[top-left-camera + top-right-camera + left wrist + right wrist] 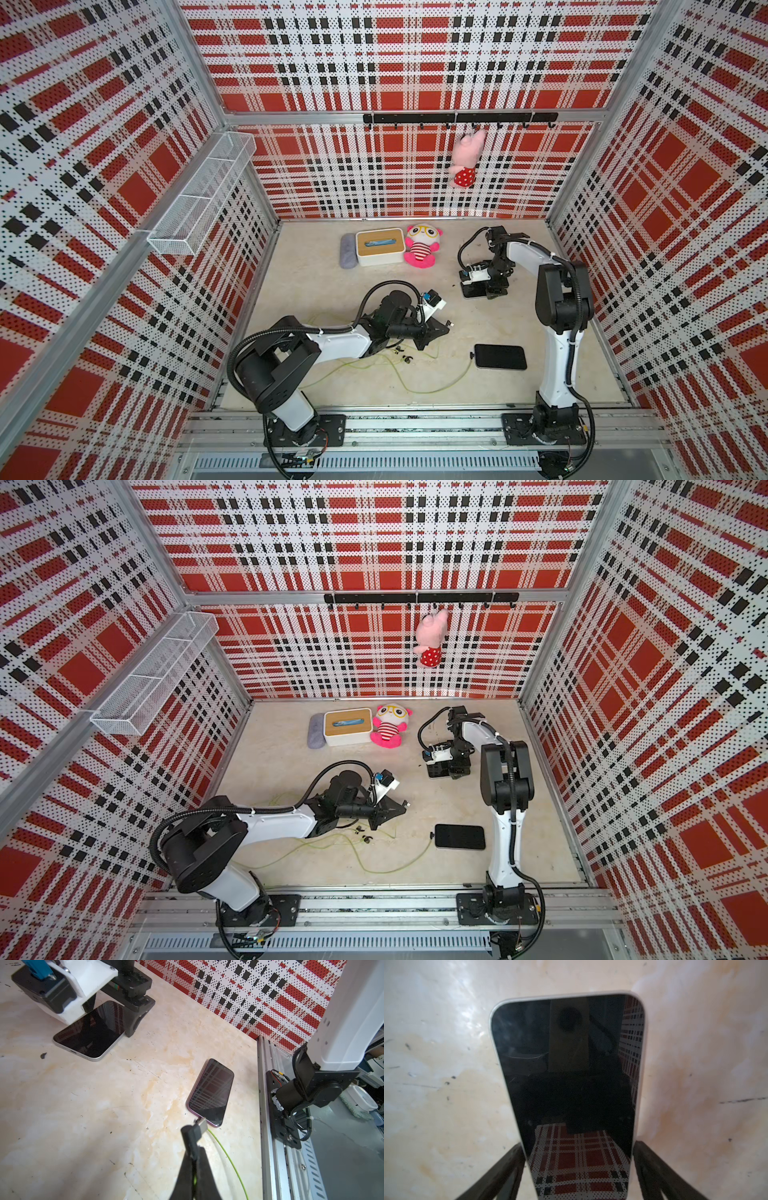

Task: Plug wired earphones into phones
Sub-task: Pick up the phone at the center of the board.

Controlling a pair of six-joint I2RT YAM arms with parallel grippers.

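Yellow-green cable of the wired earphones (415, 388) lies in loose loops on the pale tabletop (316, 282), low in the middle of both top views. Small black earbuds (402, 358) sit among the strands just below the left arm's wrist.

The left gripper (194, 1156) is closed tight on a black plug (196, 1132) with a metal tip, which stands out of its fingertips at the bottom centre of the left wrist view. In a top view that plug (449, 323) pokes out to the right of the gripper, apart from both phones.

The purple-edged phone (500, 356) lies flat, screen up, lower right of centre in both top views. A second black plug (472, 355) sits against its left short end, and its cable curves down and away to the left.

The silver-edged phone (566, 1084) fills the middle of the right wrist view, its dark screen reflecting the plaid wall. The right gripper (578, 1145) is spread wide across it, with one dark finger (508, 1169) at each long edge near the bottom of the frame. The fingers lie right up against the edges, but I cannot tell whether they are pressing on it. In a top view this phone (471, 294) is mostly hidden under that gripper, right of centre.

Along the back wall stand a grey pouch (348, 250), a white box with a cork top (380, 247) and a pink plush toy (422, 247), side by side.
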